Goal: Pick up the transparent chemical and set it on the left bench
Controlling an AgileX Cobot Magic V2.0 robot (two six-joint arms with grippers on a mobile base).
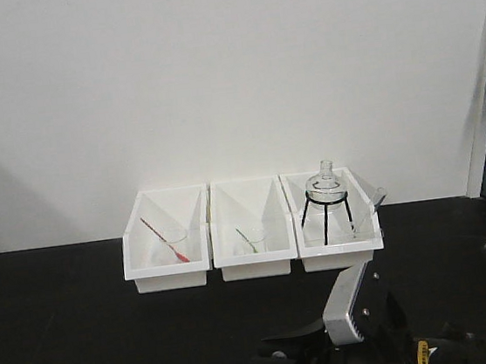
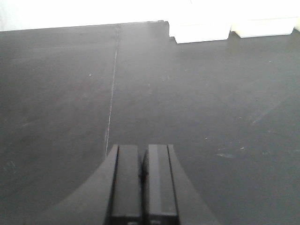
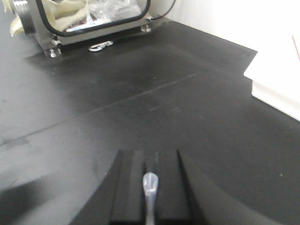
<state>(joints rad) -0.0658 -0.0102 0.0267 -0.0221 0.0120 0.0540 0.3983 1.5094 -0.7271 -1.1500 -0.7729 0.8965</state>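
**Clear pipette pinched in the right fingers above the black worktop**

From the front, three white bins (image 1: 250,229) sit side by side on the black worktop (image 1: 76,333) against the wall. The left bin holds a beaker with a red pipette (image 1: 164,240), the middle one a green pipette (image 1: 250,238), and the right one a round flask (image 1: 325,181) perched on a black tripod stand (image 1: 326,216). A grey and black robot arm (image 1: 354,310) shows at the bottom edge.

At the left wrist, the left gripper (image 2: 142,176) has its fingers pressed together with nothing between them, over bare worktop; white bins show at the top.

At the right wrist, the right gripper (image 3: 150,187) pinches the transparent chemical (image 3: 150,193), whose rounded clear end pokes out between the fingers. A metal-framed apparatus (image 3: 89,21) stands on the worktop well beyond, and a white bin's corner shows at the right.
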